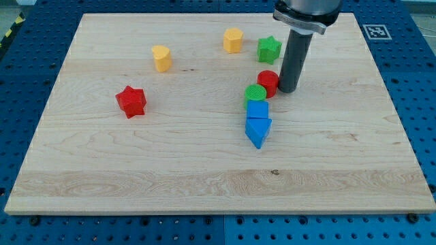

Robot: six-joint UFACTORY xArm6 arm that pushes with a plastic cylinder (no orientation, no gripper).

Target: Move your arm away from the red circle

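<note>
The red circle [267,82] stands on the wooden board [102,170], right of centre. My tip [286,89] is down on the board right beside it, on the circle's right side, touching or almost touching. A green circle [255,94] sits against the red circle's lower left. Below it a blue block [257,110] and a blue triangle-like block [258,130] form a column.
A green star [269,49] lies just above the red circle. A yellow hexagon [233,40] is near the view's top centre, a yellow heart-like block [161,58] further left, and a red star [131,101] at the left.
</note>
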